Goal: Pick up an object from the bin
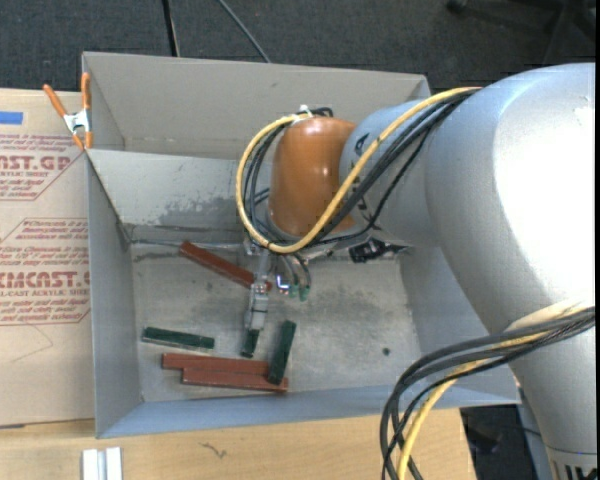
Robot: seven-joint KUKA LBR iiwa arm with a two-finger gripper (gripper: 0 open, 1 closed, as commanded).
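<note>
I'm looking down into the grey metal bin [115, 308] and working from the near wall back.

Closest to me, a pair of red-brown flat bars [225, 370] is lying side by side along the foot of the near wall, slightly staggered. A dark green bar [281, 351] is resting across their right end, slanting away from me. A second, flat dark green bar [178, 338] is lying just behind their left end, nearly parallel to them.

Between those two green bars, about mid-floor, a short dark green piece [248, 345] is pointing away from me. That is the thing I'm taking as the pick. The gripper [257, 313] is hanging directly over its far end, and the two are meeting or nearly meeting in this view. I can't tell whether they are actually touching. I also can't tell whether the claw is released or clenched, since the tool is showing as one narrow silver shape. I'm seeing nothing lifted off the floor.

Just behind the gripper, a long red-brown stick [217, 264] is lying at a slant, with its right end running in under the wrist.

Above that, the orange cover [305, 183] is sitting on the wrist with yellow cables [243, 183] looping around it, and the arm is reaching in from the right.
</note>
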